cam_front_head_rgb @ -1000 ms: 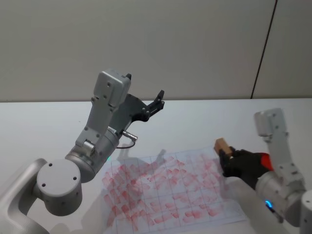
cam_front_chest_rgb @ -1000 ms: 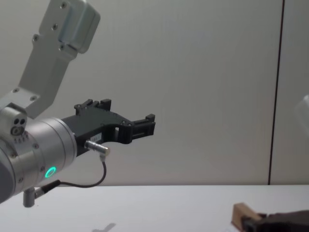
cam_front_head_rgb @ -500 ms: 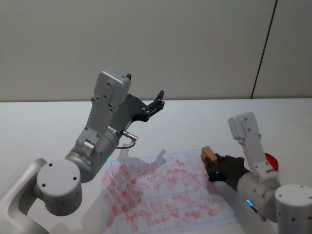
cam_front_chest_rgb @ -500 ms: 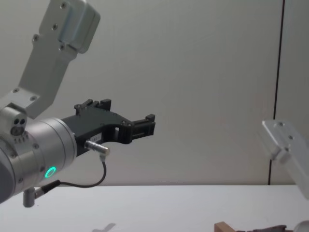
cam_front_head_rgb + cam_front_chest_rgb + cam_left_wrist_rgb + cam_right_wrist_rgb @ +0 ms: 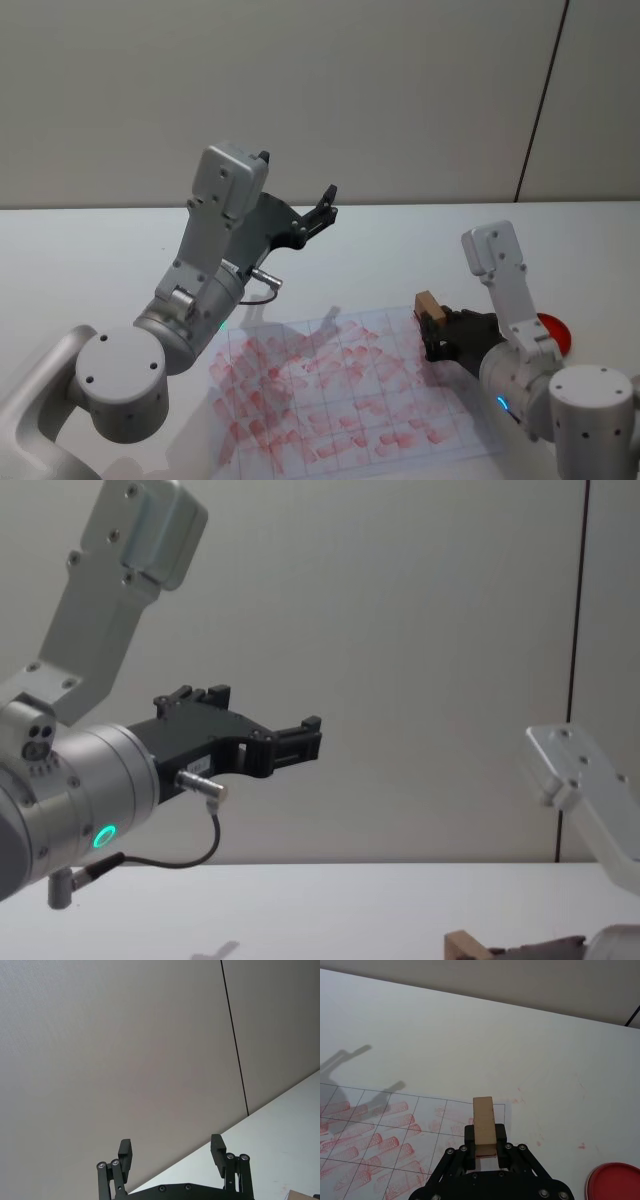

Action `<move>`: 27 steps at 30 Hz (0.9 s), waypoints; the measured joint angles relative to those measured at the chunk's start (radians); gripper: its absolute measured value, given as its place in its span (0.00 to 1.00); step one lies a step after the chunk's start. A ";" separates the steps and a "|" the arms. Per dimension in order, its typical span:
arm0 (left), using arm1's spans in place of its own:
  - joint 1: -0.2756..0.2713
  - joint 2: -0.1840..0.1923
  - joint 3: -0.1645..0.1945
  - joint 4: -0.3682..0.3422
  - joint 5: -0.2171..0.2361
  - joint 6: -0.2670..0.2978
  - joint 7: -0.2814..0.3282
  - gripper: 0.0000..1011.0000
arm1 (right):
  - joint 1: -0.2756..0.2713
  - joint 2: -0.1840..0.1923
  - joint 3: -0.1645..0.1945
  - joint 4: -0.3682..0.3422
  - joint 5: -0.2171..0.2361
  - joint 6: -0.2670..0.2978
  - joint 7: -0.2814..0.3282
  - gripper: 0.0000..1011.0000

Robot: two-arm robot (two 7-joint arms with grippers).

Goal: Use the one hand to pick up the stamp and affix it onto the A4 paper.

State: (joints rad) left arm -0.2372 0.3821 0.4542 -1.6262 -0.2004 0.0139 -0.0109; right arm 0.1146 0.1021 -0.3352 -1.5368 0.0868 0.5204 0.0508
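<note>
- First, look at your right gripper (image 5: 484, 1136): its two black fingers are closed down to the width of the stamp (image 5: 484, 1121) and clamp the lower part of that light brown wooden block from both sides.
- The stamp stands out past the fingertips as a squared, elongated block. In the head view it sits at the right edge of the A4 paper (image 5: 340, 400), near the sheet's far right corner.
- From the right wrist view you see the block over the last grid cell by that corner, with a dark shadow close beneath it. You cannot tell whether its face touches the sheet.
- Your left gripper (image 5: 172, 1152) hangs raised in the air on the left, well apart from the stamp. Its fingers are spread wide and empty, and they point towards the wall.
- The A4 paper lies flat on the white table (image 5: 80, 250) in front of the robot. It carries a thin printed grid, and most of its cells are covered in red stamp marks.
- A red round pad (image 5: 612, 1182) lies on the table to the right of the paper, beside the right arm.
- Behind the table stands a plain pale wall (image 5: 400, 90) with one thin dark vertical seam (image 5: 542, 100) on its right side.
</note>
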 joint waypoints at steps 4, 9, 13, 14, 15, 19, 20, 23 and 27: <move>0.000 0.000 0.000 0.000 0.000 0.000 0.000 0.99 | 0.008 -0.006 0.003 0.015 0.000 0.012 -0.002 0.21; 0.000 0.000 0.000 0.000 0.000 0.000 0.000 0.99 | 0.019 -0.014 0.007 0.035 0.007 0.022 -0.006 0.21; 0.000 0.000 0.000 0.000 0.000 0.000 0.000 0.99 | 0.024 -0.017 0.010 0.045 0.010 0.026 -0.008 0.21; 0.000 0.000 0.000 0.000 0.000 0.000 0.000 0.99 | 0.027 -0.018 0.011 0.049 0.011 0.029 -0.008 0.21; 0.000 0.000 0.000 0.000 0.000 0.000 0.000 0.99 | 0.028 -0.019 0.011 0.051 0.012 0.030 -0.008 0.21; 0.000 0.000 0.000 0.000 0.000 0.000 0.000 0.99 | 0.035 -0.023 0.014 0.061 0.014 0.041 -0.009 0.21; 0.000 0.000 0.000 0.000 0.000 0.000 0.000 0.99 | 0.037 -0.024 0.015 0.065 0.016 0.047 -0.009 0.21; 0.000 0.000 0.000 0.000 0.000 0.000 0.000 0.99 | 0.042 -0.027 0.016 0.071 0.018 0.059 -0.009 0.21; 0.000 0.000 0.000 0.000 0.000 0.000 0.000 0.99 | 0.046 -0.031 0.020 0.077 0.022 0.074 -0.006 0.21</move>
State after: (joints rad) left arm -0.2372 0.3821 0.4542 -1.6262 -0.2004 0.0139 -0.0109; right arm 0.1606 0.0711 -0.3155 -1.4598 0.1090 0.5947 0.0444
